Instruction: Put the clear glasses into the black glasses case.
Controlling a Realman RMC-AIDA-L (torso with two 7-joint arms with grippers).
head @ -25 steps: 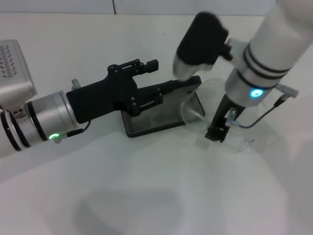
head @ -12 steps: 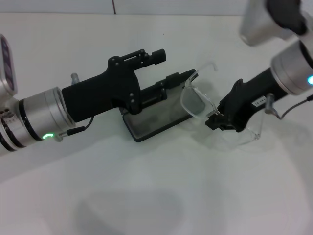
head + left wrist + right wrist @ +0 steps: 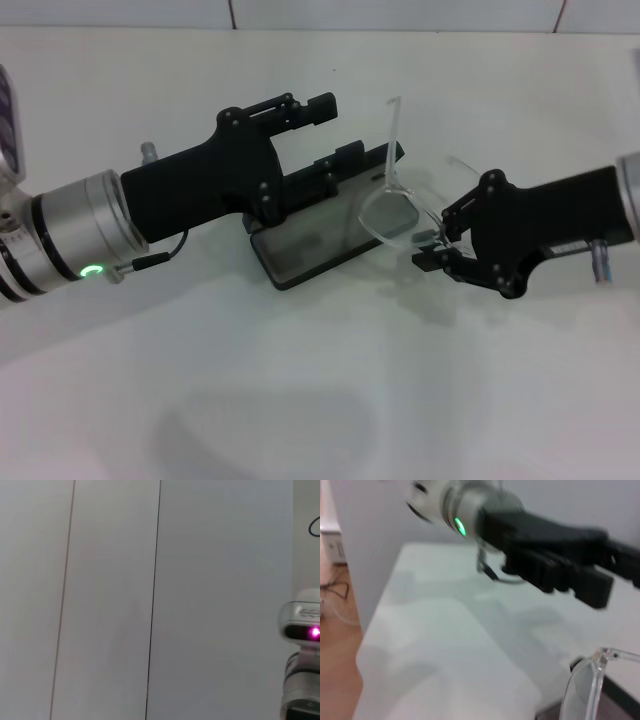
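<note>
The black glasses case (image 3: pixel 305 245) lies open on the white table, its lid (image 3: pixel 385 160) raised at the back. My left gripper (image 3: pixel 335 135) reaches in from the left, fingers apart, the lower finger (image 3: pixel 335 175) hanging above the lid. The clear glasses (image 3: pixel 392 215) hang tilted just above the case's right end, one arm (image 3: pixel 393 125) pointing up. My right gripper (image 3: pixel 435 250) comes in from the right and is shut on the glasses' frame. The right wrist view shows a lens (image 3: pixel 585 690) up close and the left gripper (image 3: pixel 560 567) beyond it.
The white table (image 3: pixel 300 400) spreads out in front of the case, with its near edge (image 3: pixel 365 645) and the floor showing in the right wrist view. The left wrist view shows only a wall and part of the right arm (image 3: pixel 302 630).
The right gripper has lifted the glasses off the table beside the case's right end; its arm swung from upright to low and level. The left gripper rose slightly.
</note>
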